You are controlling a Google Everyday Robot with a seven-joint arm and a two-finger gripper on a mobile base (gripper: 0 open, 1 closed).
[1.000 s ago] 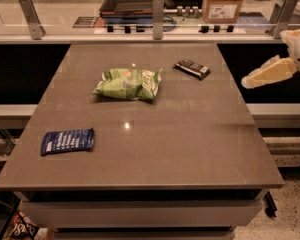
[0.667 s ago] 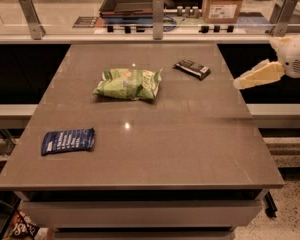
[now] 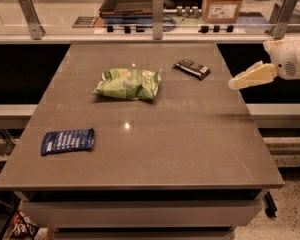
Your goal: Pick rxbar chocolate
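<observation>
Cream plastic, the hand (image 3: 251,77) has crept in from the right to the worktop (image 3: 170,154) edge, towards the black chocolate bar (image 3: 191,68) lying flat at the far right, still untouched. Spread or closed, I cannot tell. The reach is only starting.

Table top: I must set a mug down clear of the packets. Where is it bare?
Widest bare patch of the table: front right, right of the blue packet and in front of the green bag. Far left corner is bare too. Tightest: between green bag and rxbar chocolate; the end effector hovers at the right edge near that bar.
</observation>
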